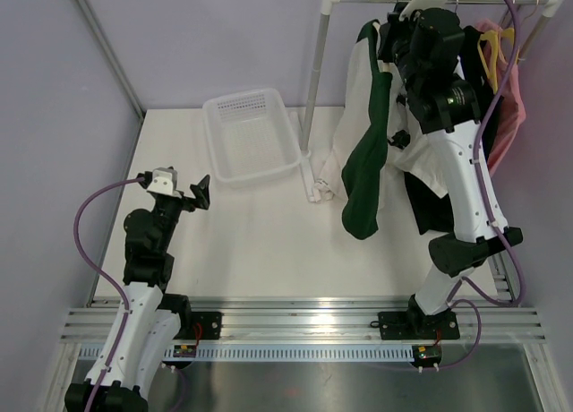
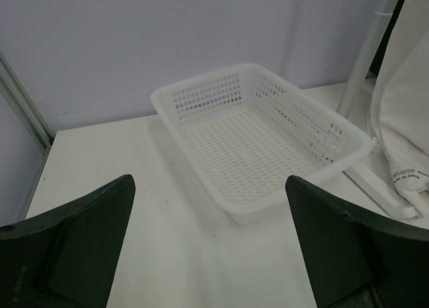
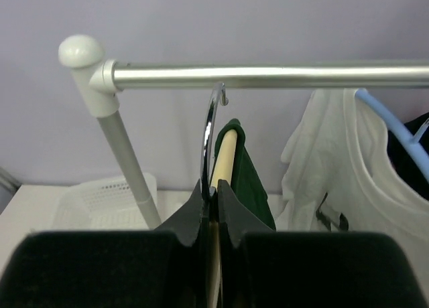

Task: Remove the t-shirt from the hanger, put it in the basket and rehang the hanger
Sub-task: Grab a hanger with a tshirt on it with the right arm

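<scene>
While the right arm works up at the rack, the left arm sits idle, so reading left to right.

Left gripper (image 1: 199, 193): well above the table (image 1: 260, 251) at about 9 o'clock in the top view. Fingers are spread wide with nothing between them, aimed at the white mesh basket (image 1: 240, 97), which holds nothing I can see.

Rack: white upright (image 1: 315, 81) just at 3 o'clock of the basket, with the metal rail (image 3: 268, 75) running off to 3 o'clock from its cap.

Green t-shirt (image 1: 365, 175): hangs from the rail end nearest the upright, well above the table. It's draped over a wooden hanger (image 3: 224, 157) and slumps long on one side.

Right gripper (image 3: 210, 187): fingers pinched together on the hanger's neck, right under the steel hook (image 3: 210, 124). The hook top is level with the rail's underside. Can't tell if it bears on the rail.

Further toward 3 o'clock: a white shirt (image 3: 348, 174) on a blue hanger (image 3: 395, 127), then a pink garment (image 1: 510, 103). Neither is being touched.

My read is an early step: the hanger is secured, but the shirt is not yet off it.

The next move likely calls for freeing the hook and carrying the hanger down toward 8 o'clock. There the left gripper can take the fabric and pull it off one shoulder end. Watch for the white shirt snagging alongside.
</scene>
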Controlling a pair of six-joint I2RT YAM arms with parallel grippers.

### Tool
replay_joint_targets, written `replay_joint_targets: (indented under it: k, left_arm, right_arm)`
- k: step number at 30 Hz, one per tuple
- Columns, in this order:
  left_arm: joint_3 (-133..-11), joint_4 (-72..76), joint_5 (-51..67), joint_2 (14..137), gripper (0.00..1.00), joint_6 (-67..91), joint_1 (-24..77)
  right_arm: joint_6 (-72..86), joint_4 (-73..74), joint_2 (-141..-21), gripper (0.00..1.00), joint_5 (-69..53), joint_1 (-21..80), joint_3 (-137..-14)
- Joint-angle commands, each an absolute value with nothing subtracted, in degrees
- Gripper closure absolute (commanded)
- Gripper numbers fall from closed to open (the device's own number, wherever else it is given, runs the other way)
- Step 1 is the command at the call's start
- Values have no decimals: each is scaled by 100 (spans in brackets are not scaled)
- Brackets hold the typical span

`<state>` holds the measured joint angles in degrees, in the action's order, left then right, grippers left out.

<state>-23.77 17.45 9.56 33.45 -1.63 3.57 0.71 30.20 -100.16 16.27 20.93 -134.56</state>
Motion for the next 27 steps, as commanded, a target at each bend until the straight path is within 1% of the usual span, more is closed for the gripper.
replay_joint_targets:
  k: [1, 3, 9, 11, 16, 23, 27]
  left_arm:
    - [-2461, 1890, 1195, 3296, 1, -255, 334]
    - [-2452, 1855, 1397, 3296, 1, -325, 334]
    - [-2417, 1811, 2144, 3331, 1, -466, 334]
    - [-2426, 1767, 2354, 3349, 1, -492, 334]
    - [-2461, 1705, 2619, 3340, 1, -527, 334]
    - [-2470, 1626, 2725, 3261, 1, -519, 334]
    - [-2470, 1582, 2751, 3156, 1, -484, 334]
  right_arm:
    - [465, 3216, -9398, 100, 1038, 2074, -13484]
    - [536, 3330, -9194, 100, 774, 2083, -13325]
    - [431, 4314, -8500, 100, -148, 2083, -12886]
    - [352, 4403, -8166, 100, -447, 2083, -12508]
    - [272, 4386, -7551, 100, -536, 2092, -11849]
    - [483, 4482, -7023, 100, -923, 2171, -11470]
    - [685, 4273, -6479, 100, -1045, 2197, -10743]
